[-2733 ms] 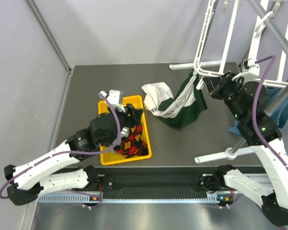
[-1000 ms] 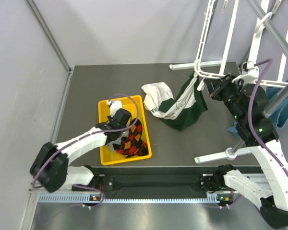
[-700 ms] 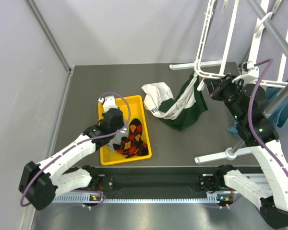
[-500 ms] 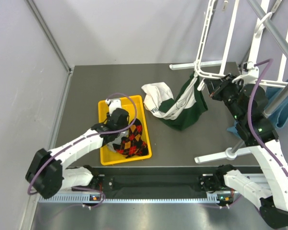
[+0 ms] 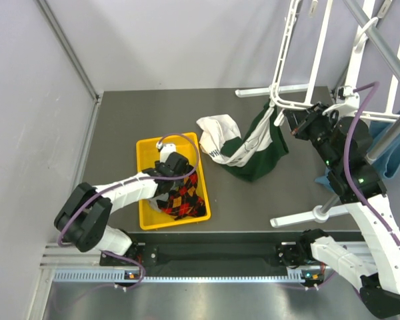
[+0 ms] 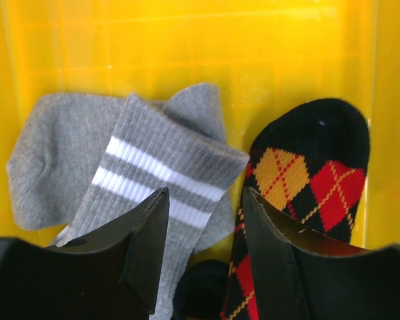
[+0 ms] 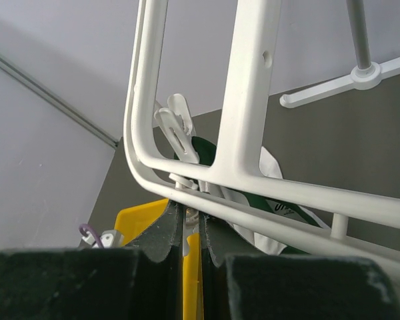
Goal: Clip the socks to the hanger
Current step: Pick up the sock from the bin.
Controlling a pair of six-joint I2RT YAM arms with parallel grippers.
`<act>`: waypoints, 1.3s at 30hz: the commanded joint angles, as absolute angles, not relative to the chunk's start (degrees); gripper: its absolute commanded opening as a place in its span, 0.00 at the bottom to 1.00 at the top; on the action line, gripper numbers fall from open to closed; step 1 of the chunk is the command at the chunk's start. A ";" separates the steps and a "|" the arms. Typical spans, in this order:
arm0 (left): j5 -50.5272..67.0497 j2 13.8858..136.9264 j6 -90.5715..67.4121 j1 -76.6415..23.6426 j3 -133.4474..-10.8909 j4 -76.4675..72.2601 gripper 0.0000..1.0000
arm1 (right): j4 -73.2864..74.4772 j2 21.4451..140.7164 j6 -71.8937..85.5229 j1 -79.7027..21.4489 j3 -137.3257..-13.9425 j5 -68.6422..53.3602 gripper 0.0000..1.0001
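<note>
Now that the left gripper (image 6: 205,195) has dropped back over the yellow tray (image 6: 187,53), jaws parted above the grey sock (image 6: 153,170) (argyle sock (image 6: 307,177) beside it), a pick looks near; the right gripper (image 7: 192,223) pinches the hanger (image 7: 253,87).

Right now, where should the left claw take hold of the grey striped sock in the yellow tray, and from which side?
Grip the striped cuff of the grey sock, coming in at a slant from above. That ribbed band lies uppermost, beside the argyle sock, and the open left claw hangs over its edge.
</note>
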State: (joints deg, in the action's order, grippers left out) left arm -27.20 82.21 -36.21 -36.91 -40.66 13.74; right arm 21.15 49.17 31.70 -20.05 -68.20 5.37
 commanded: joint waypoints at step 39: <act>-6.24 55.38 -30.32 -45.68 -41.21 1.07 0.00 | 23.64 48.78 31.90 -17.93 -66.53 2.02 0.00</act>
